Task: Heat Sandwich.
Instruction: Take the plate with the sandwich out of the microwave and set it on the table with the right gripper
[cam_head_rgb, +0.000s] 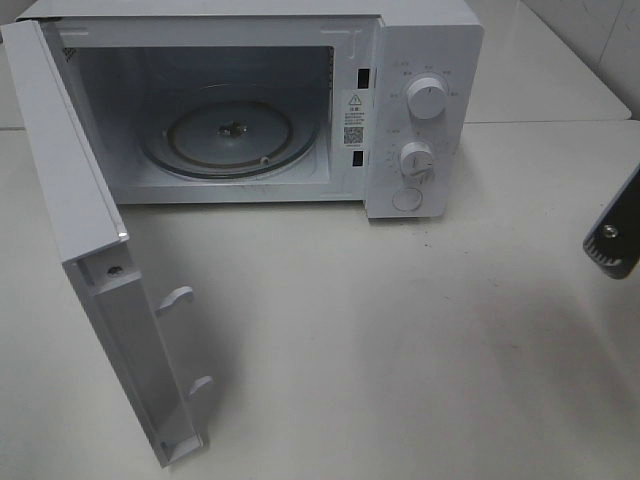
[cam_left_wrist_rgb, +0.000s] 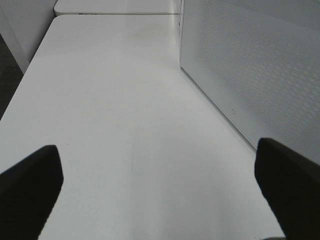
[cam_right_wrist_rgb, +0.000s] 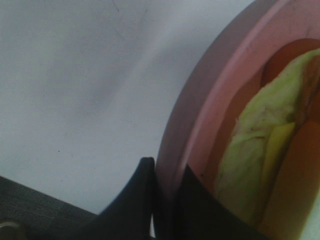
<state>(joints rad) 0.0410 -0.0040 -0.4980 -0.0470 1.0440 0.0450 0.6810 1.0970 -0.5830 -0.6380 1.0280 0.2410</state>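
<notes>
Right end effector (cam_right_wrist_rgb: 167, 200) clenched on the rim of the round salmon-pink plate (cam_right_wrist_rgb: 200, 115) carrying the pale-yellow layered sandwich (cam_right_wrist_rgb: 260, 145), off to the right of the open white microwave (cam_head_rgb: 300, 90). Left end effector (cam_left_wrist_rgb: 160, 190) released, empty. Thin rim pinch: plate could tilt and spill the sandwich, or clip the cavity edge going in.

On the microwave (cam_head_rgb: 250, 100), a white sticker (cam_head_rgb: 355, 101) with a warning triangle and a QR code sits on the frame right of the cavity; its print is too small to read. Small markings ring the two dials (cam_head_rgb: 428, 98), also illegible. Nothing else carries text
</notes>
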